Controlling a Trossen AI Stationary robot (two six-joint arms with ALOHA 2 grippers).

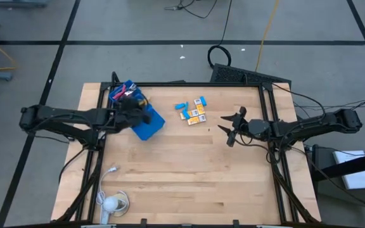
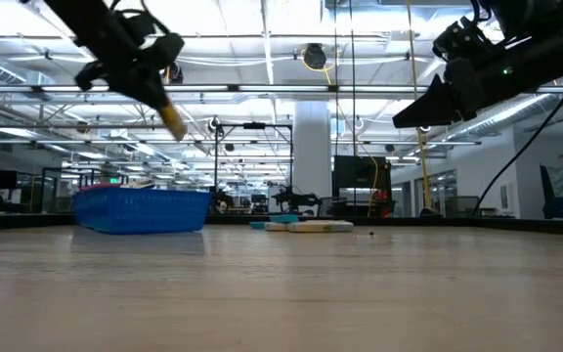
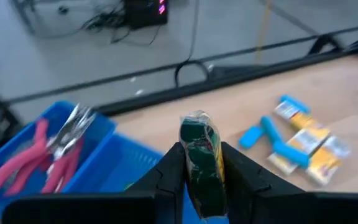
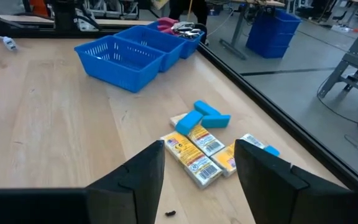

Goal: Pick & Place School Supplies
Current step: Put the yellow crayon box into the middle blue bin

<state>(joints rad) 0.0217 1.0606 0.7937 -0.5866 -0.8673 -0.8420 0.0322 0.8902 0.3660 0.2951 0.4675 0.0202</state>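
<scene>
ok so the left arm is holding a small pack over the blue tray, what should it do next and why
Probably lower and open: the left gripper holds a wrapped pack above the blue tray, whose far compartment holds pink-handled scissors. The right gripper waits open near the remaining packs.

We note a blue tray [image 4: 122, 59], pink-handled scissors [image 3: 39, 158], yellow-orange packets [image 4: 194, 155], light-blue pieces [image 4: 205, 115], and a pale wood worktop [image 1: 189, 164].
</scene>
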